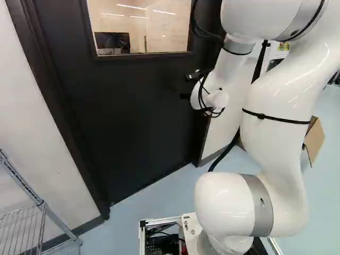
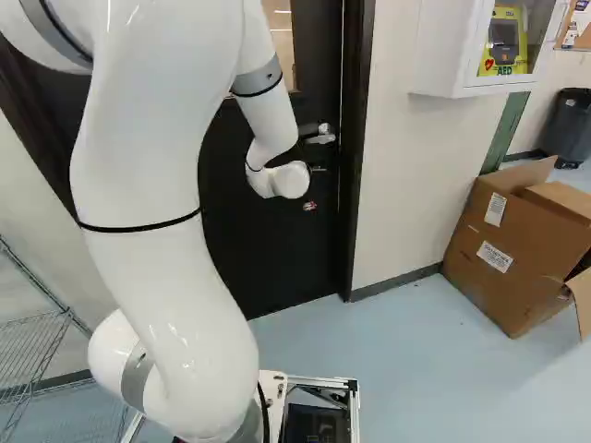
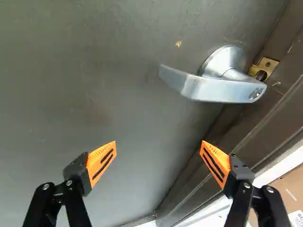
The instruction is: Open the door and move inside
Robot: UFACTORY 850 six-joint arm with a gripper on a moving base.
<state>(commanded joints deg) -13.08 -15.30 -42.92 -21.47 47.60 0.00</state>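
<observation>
Left base view, dark door (image 1: 138, 117) with window (image 1: 141, 24) in its upper part, right base view, handle (image 2: 319, 137) at the door's edge, gripper (image 2: 314, 187) near it, wrist view, silvery handle ahead of widely spread fingers (image 3: 102, 163), untouched, brass strike plate (image 3: 266, 66) exposed on the frame (image 3: 292, 71).

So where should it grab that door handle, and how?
Probably the lever handle, toward its free end, which points away from the door frame. Come straight at the door, one finger above, one below. The bar stands off the door but runs roughly along the line between the open fingers, so the end effector should likely roll first.
</observation>
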